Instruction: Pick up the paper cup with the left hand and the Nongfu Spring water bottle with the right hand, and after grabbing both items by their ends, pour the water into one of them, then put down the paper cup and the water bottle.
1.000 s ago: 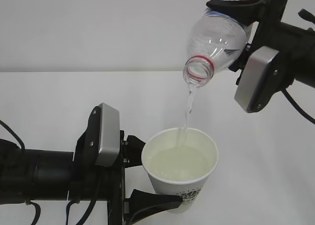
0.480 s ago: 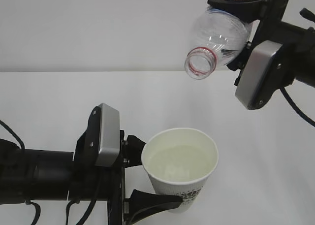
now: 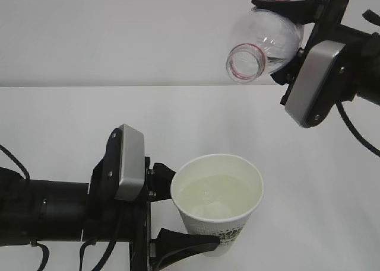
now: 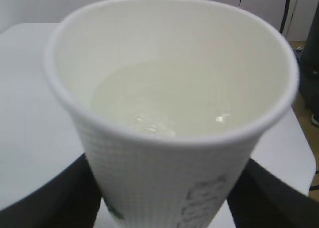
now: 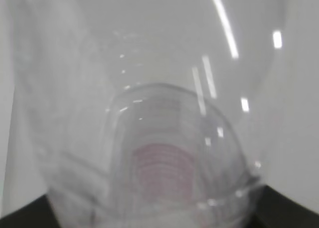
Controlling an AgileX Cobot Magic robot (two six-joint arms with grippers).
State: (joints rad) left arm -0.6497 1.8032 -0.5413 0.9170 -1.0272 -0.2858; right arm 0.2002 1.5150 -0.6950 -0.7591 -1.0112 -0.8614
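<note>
The white paper cup stands upright at the lower centre, holding pale water. My left gripper is shut on its lower body, one black finger on each side. The left wrist view looks into the paper cup at the water, with the fingers dark at both bottom corners. The clear Nongfu Spring water bottle hangs at the upper right, its red-ringed mouth facing the camera and slightly down, with no stream. My right gripper is shut on its body. The bottle fills the right wrist view.
The white table runs back to a white wall. Each arm carries a grey plate, one on the left arm and one on the right. The table's edge shows at the right of the left wrist view.
The stream of water from bottle to cup has stopped. The bottle has tipped back, and its mouth has risen a little and moved right. The cup and left arm have stayed put.
</note>
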